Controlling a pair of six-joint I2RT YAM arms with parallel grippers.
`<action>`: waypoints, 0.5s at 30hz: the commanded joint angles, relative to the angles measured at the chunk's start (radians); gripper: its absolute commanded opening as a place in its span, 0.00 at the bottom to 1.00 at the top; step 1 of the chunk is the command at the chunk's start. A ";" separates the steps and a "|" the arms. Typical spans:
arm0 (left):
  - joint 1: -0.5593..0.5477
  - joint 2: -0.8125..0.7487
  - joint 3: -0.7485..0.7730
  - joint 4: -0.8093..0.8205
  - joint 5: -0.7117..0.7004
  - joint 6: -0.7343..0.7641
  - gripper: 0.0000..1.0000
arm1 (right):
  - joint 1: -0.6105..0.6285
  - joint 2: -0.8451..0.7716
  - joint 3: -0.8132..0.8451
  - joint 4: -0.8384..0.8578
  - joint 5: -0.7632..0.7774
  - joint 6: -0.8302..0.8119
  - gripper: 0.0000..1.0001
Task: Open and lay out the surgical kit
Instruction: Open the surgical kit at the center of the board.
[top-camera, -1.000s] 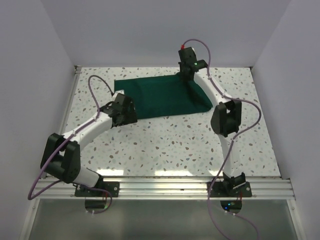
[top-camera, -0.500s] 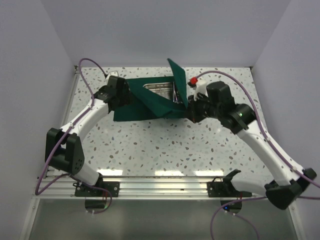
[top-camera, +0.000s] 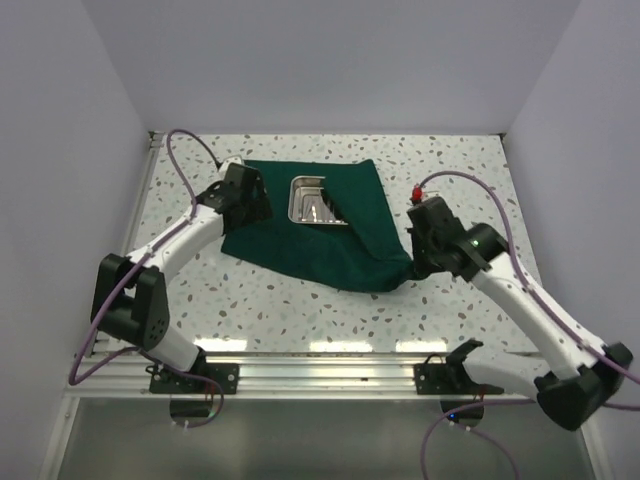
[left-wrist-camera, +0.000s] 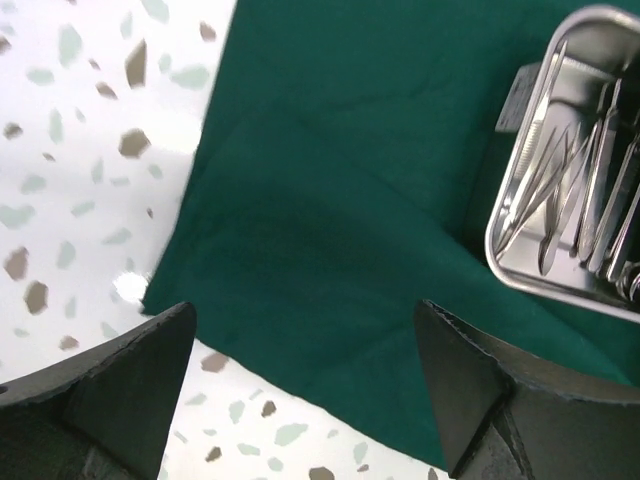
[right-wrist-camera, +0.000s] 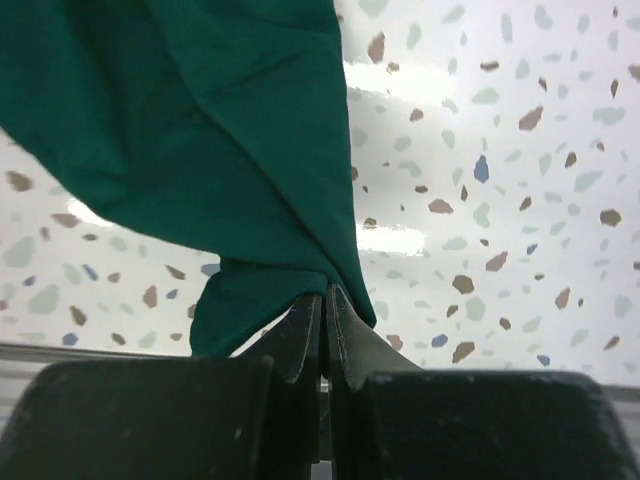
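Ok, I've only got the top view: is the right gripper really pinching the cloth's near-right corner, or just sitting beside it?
Observer: The right wrist view shows the right gripper shut on the green cloth, a fold pinched between its fingertips.
Operator: And the tray's contents? Too small here.
Observer: The left wrist view shows several slim steel instruments lying side by side in the tray.

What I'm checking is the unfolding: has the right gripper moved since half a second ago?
Yes. The right gripper, shut on a corner of the green cloth, has come nearer the rail at the table's near edge.
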 joint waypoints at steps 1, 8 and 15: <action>-0.041 -0.044 -0.073 -0.044 -0.024 -0.115 0.94 | -0.001 0.148 0.052 -0.052 0.059 0.072 0.00; -0.110 -0.170 -0.312 -0.082 -0.036 -0.304 0.94 | 0.001 0.310 0.086 -0.076 -0.030 -0.003 0.66; -0.166 -0.185 -0.409 0.043 -0.009 -0.321 0.91 | -0.001 0.364 0.236 -0.064 0.121 -0.039 0.96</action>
